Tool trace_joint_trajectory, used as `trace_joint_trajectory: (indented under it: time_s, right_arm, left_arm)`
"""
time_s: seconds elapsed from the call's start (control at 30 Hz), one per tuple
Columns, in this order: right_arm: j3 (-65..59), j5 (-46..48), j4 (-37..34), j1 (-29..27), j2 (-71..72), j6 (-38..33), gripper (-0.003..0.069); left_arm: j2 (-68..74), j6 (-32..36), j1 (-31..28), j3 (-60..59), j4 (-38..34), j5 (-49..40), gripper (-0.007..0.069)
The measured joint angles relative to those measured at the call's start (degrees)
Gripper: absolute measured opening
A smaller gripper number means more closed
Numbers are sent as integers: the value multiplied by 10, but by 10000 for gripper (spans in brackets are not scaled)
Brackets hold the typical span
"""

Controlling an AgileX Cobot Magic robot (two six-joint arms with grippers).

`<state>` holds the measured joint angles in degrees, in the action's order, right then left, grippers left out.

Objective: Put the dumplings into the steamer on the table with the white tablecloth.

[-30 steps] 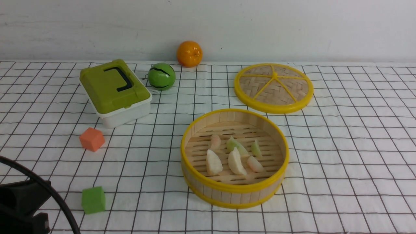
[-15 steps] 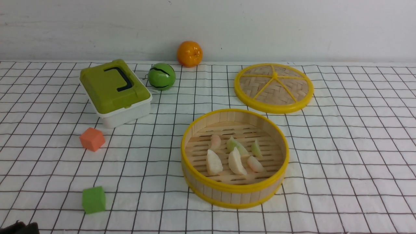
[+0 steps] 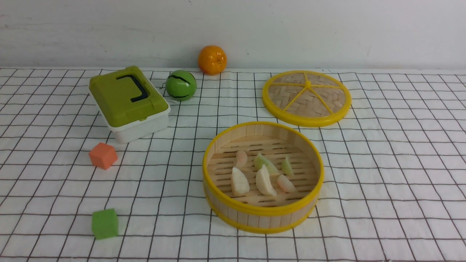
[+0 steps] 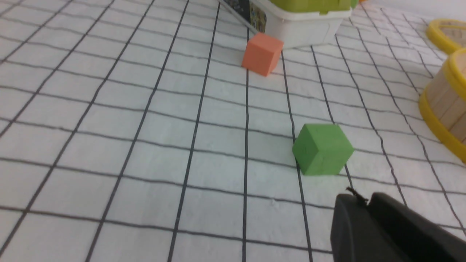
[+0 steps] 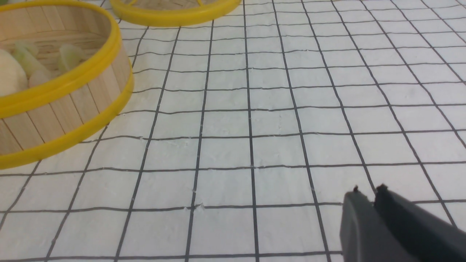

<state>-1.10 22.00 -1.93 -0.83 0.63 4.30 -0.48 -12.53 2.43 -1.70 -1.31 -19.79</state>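
Bright even light, soft faint shadows, wrist views perhaps slightly blurred nearby

Setting: staged robot test bench, not a real kitchen. The table [image 3: 400, 163] carries a grid-lined white tablecloth [image 3: 382, 203] against a bare white wall [image 3: 327, 29]. Around the steamer [image 3: 263, 214]: toy props only. Foam cubes, orange [image 3: 103, 155] and green [image 3: 105, 223], to its left; plastic orange [image 3: 212, 60] and green ball [image 3: 181, 85] behind it.

Six dumplings [image 3: 263, 171] inside steamer [image 3: 263, 215], on white tablecloth [image 3: 382, 174]
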Motion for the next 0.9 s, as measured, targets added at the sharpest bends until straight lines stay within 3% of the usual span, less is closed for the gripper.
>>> trace_joint_trajectory:
  time_s: [0.3, 0.9]
  right_arm:
    - [0, 0, 0, 0, 0, 0, 76]
    - [0, 0, 0, 0, 0, 0, 92]
  left_arm:
    - [0, 67, -1, 0, -7, -16, 7]
    - [0, 71, -1, 0, -8, -16, 23]
